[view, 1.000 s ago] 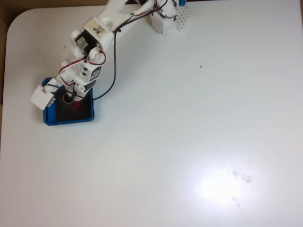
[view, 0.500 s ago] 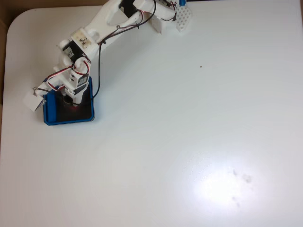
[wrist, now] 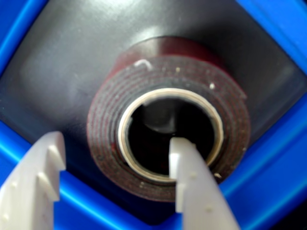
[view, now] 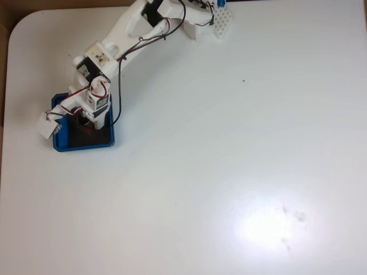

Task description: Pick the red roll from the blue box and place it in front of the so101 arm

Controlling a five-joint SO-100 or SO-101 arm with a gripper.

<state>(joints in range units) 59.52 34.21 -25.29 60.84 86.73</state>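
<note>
Red roll (wrist: 168, 120) flat in blue box (wrist: 268, 28); open jaws straddle near wall.

Your white table (view: 229, 143) | blue box (view: 109, 139) near its left edge | so101 arm (view: 132, 28) base at top.

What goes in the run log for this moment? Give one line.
phase: grasp approach | end effector: open, one finger inside red roll hole, other outside | red roll: in blue box, not lifted

White so101 arm (view: 109, 48), black motors, red-black wires.
</note>
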